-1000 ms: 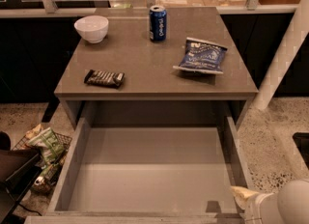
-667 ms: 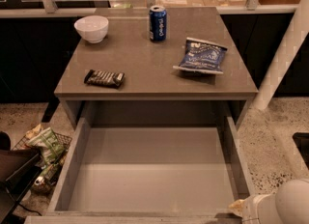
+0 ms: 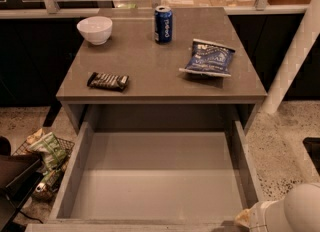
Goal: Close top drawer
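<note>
The top drawer is seen pulled far out from under the tabletop, its plain grey inside laid bare and nothing held in it. Its front edge lies along the bottom border of the view, so the handle cannot be seen. The pincer is found at the lower right, low down by the right front corner of the drawer, with the pale rounded arm beside it. The pincer is nearly shut, but it cannot be told whether the drawer front is touched. On the tabletop a white bowl, a blue can, a chip bag and a chocolate bar are set well apart, all clear of the drawer's path. The task is judged to be at its start: none of the closing is done, and the whole travel of the drawer back under the tabletop is left to be made, most likely by a push against the front.
</note>
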`<control>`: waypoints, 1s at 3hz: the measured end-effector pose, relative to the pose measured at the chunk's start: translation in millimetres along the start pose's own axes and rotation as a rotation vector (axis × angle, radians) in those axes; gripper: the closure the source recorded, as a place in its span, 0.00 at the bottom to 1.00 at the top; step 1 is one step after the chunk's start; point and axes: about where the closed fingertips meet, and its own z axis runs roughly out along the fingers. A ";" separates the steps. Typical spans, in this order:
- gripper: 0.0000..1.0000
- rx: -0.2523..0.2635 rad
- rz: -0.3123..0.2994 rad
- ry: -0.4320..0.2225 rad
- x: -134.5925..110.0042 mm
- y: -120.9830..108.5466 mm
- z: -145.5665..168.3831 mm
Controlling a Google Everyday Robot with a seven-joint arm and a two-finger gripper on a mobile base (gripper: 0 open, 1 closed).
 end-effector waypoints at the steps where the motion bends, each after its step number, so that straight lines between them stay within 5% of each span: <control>1: 1.00 -0.001 0.000 0.000 0.0 0.2 -0.2; 3: 1.00 0.007 -0.015 0.001 -4.3 -9.1 0.9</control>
